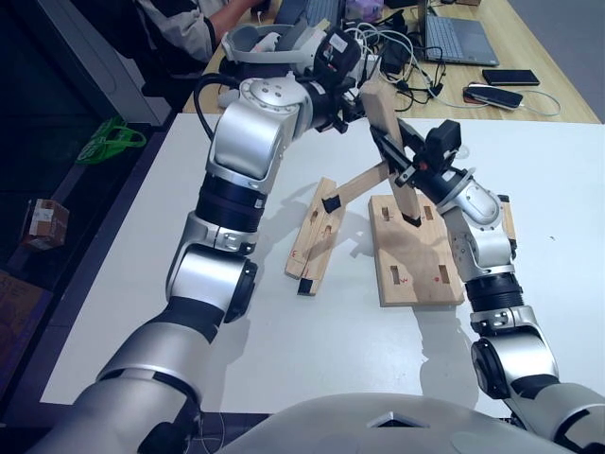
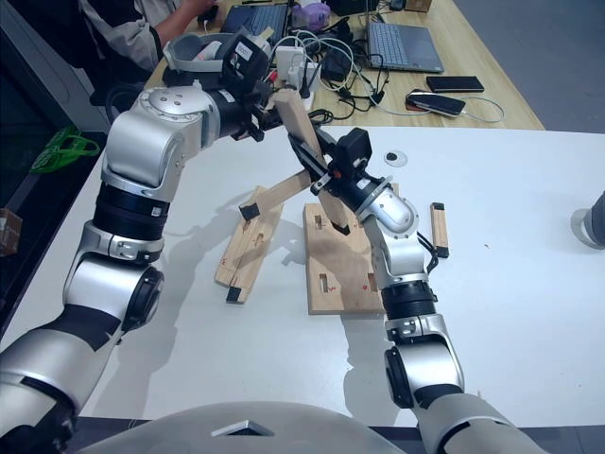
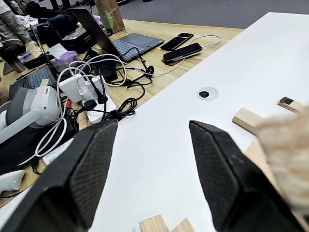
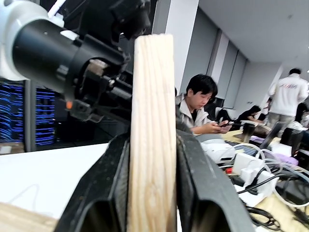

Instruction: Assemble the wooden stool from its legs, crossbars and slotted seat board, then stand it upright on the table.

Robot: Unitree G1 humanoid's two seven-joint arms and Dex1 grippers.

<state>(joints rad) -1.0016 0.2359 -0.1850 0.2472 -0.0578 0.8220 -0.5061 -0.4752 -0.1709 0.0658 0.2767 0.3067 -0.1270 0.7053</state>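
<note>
Clamping the leg (image 1: pixel 381 112) at mid-length, the right gripper (image 1: pixel 397 153) holds it tilted, lower end in the air above the seat board (image 1: pixel 416 276), while the left gripper (image 3: pixel 153 133) gapes empty near its top; probably stiff, light wood, best pinched across flat faces.

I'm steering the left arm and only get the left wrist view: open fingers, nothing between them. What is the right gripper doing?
Observer: The right gripper is shut on a pale wooden stool leg and holds it tilted.
Operator: Where does that leg's lower end sit?
Observer: It hangs in the air above the flat slotted wooden seat board, near the board's far edge.
Operator: And my left gripper relative to the leg?
Observer: The left gripper is beside the leg's upper end, not closed on it.
</note>
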